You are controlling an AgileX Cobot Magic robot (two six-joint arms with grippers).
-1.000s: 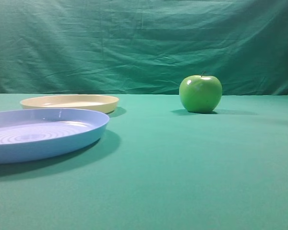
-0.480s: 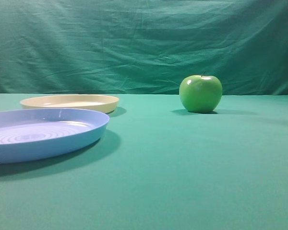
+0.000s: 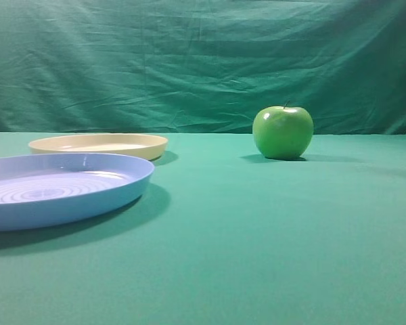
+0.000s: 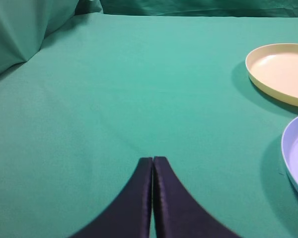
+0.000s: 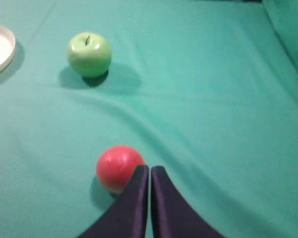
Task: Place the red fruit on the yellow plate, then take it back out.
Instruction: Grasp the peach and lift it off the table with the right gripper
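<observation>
At lower left of the right wrist view, the red fruit [image 5: 118, 166] rests on the cloth, just left of the right gripper [image 5: 150, 171], whose jaws are pressed together and hold nothing. That arm is nearer; the yellow plate [image 5: 1, 49] lies far upper left.

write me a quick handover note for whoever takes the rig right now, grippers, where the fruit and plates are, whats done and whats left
Left gripper: shut, empty, over bare cloth with the yellow plate off to its right.
Right gripper: shut, empty, its tips just right of the red fruit.
Red fruit: on the cloth, not gripped. Green apple sits farther back; blue plate sits in front of the yellow plate.
Done: nothing that shows; the yellow plate is empty.
Left: open the right gripper, grasp the fruit, set it on the yellow plate, take it out again.
</observation>
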